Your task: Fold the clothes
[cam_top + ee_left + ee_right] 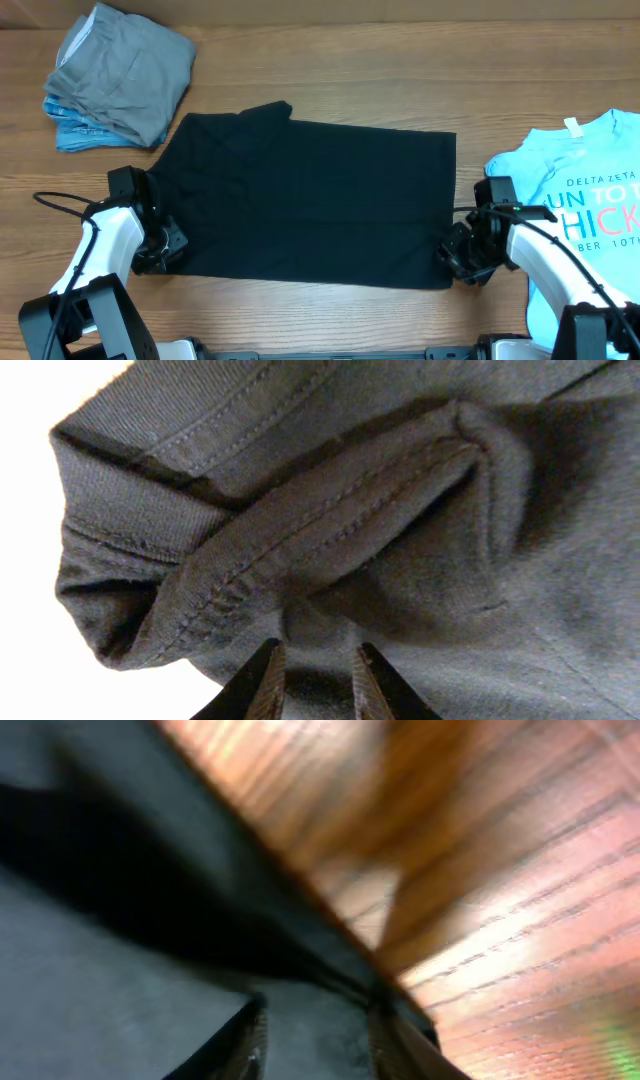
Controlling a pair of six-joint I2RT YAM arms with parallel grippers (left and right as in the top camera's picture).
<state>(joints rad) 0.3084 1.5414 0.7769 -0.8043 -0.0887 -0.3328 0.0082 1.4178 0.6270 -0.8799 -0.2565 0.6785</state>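
Hems of the knit black T-shirt (310, 190) sit within reach of left end effector (317, 655) and right end effector (315, 1025).

Plain T-shirt (310, 200) flat at centre of table (350, 60); folded stack of garments (120, 75) behind it, leftward; printed tee (590, 220) to its right. Left gripper (165, 245) at its near-left corner, right gripper (455, 262) at its near-right.
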